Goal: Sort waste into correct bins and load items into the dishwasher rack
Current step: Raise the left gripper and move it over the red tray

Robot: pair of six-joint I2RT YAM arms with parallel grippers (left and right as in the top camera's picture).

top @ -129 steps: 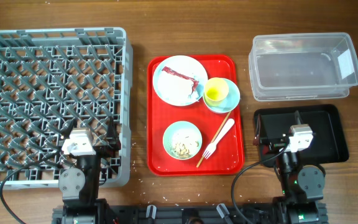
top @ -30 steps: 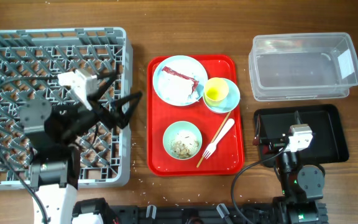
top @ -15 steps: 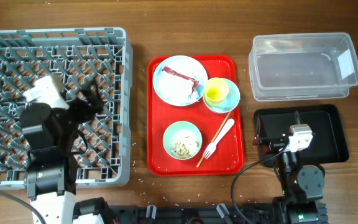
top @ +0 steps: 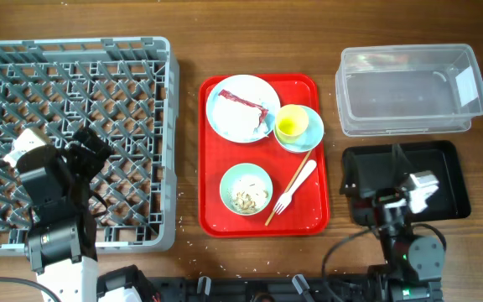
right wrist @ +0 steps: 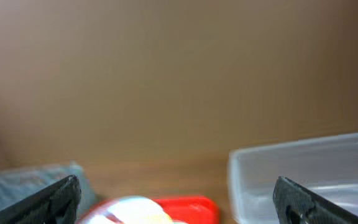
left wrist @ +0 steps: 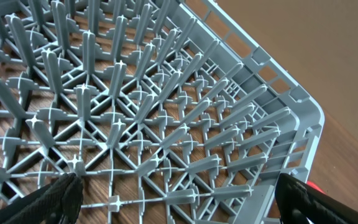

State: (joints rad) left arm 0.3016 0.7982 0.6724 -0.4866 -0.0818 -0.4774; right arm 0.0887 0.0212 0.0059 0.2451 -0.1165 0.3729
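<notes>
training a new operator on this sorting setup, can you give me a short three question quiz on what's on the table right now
1. True or false: the dishwasher rack already holds a dish.
2. The yellow cup sits in: A) the pale blue bowl; B) the pale green bowl; C) the black tray.
3. Short answer: which gripper hangs over the rack?

Key: 1 false, no dish is in it. 2 A. 3 the left gripper, with its jaws wide apart.
</notes>
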